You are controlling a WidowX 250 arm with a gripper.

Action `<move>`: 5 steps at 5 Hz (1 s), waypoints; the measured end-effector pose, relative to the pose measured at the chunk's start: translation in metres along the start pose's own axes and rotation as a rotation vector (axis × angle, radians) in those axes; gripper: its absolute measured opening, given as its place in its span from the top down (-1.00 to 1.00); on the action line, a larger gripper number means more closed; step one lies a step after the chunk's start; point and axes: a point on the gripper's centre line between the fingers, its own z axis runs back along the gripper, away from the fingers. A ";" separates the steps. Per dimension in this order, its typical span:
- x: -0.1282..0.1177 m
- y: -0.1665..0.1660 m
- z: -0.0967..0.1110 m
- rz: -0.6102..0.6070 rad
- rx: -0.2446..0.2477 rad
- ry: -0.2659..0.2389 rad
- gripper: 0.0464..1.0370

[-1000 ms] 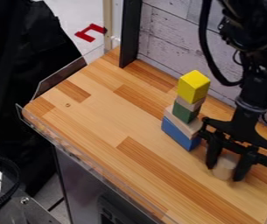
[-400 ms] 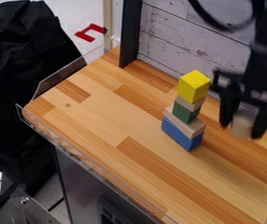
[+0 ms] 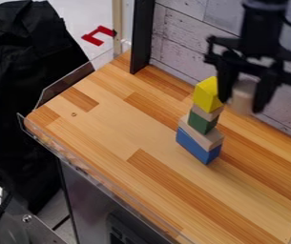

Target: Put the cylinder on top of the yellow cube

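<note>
Gripper (image 3: 243, 104) had 1 cylinder (image 3: 243, 95) pinched in midair, just right of 1 yellow cube (image 3: 207, 94) in view. Under that, 4 were stacked on the counter (image 3: 109, 128): 2 plain wood blocks (image 3: 202, 136), 1 green block (image 3: 202, 123), 1 blue block (image 3: 195, 147).

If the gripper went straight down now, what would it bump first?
Probably the wooden table, under the held cylinder. But one finger overlaps the yellow cube here and might clip it; depth is unclear.

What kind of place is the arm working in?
Probably a robotics lab or workshop test station: a black gripper holds a wooden cylinder beside stacked toy blocks on a wooden tabletop, with a whitewashed plank-look backdrop behind.
</note>
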 end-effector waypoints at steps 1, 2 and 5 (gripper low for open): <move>0.002 0.014 0.005 0.023 -0.008 -0.019 -0.03; 0.003 0.021 0.008 0.029 -0.003 -0.018 -0.03; 0.020 0.033 0.008 0.037 0.045 -0.010 -0.03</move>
